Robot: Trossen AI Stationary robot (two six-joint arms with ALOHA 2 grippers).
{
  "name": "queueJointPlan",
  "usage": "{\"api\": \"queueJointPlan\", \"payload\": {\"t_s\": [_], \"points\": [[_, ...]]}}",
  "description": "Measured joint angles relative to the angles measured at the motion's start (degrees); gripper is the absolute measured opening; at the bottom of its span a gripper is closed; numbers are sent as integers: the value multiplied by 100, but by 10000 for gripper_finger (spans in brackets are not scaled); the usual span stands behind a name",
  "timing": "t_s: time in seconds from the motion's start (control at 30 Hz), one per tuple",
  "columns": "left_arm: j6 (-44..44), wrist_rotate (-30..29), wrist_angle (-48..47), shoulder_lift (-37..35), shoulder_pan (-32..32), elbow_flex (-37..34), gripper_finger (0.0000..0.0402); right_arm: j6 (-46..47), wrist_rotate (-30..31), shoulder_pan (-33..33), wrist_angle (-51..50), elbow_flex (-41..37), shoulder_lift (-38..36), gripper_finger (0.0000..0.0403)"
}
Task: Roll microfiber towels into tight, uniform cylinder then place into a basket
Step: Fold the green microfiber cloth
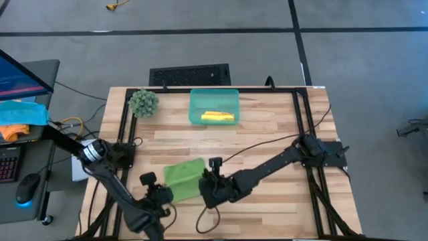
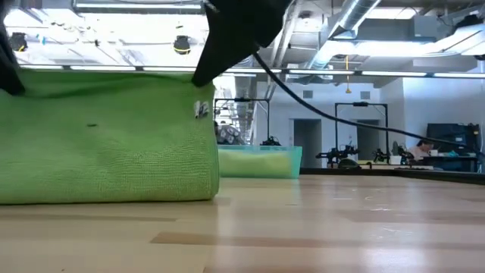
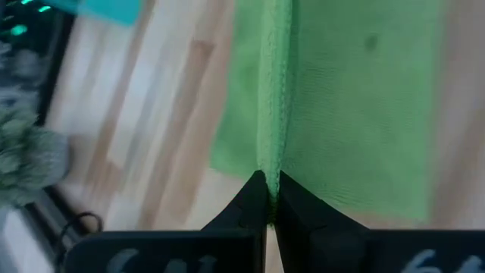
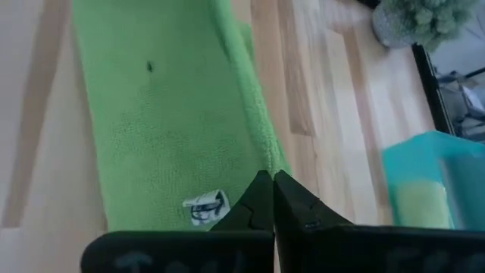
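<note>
Lime green towel (image 1: 182, 178) pinched between left gripper (image 1: 162, 195) and right gripper (image 1: 208, 182), both clamped on its edges; rolling looks next, yellow towel (image 1: 218, 117) already in the basket (image 1: 195, 100).

two dark arms, built alike

both arms are matte black, made of rounded tubular links joined by thicker cylindrical joints. the left arm's upper joint carries a pale silver-grey band. a thin black cable loops loosely off the right arm near its wrist and trails back toward its base. each black two-finger claw, left (image 3: 268, 199) and right (image 4: 265, 199), ends in smooth wedge-shaped fingers tapering to narrow tips, set on a broad flat black body.
</note>
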Motion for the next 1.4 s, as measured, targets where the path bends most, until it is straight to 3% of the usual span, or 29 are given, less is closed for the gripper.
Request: {"api": "queueJointPlan", "payload": {"t_s": [0.3, 0.57, 1.4], "points": [[-56, 80, 82, 0, 391, -679, 2, 174, -41, -278, 116, -99, 3, 7], [-54, 245, 283, 0, 463, -741, 2, 179, -213, -494, 592, -540, 16, 5], [415, 791, 1131, 0, 779, -1293, 2, 413, -513, -753, 967, -580, 253, 5]]}}
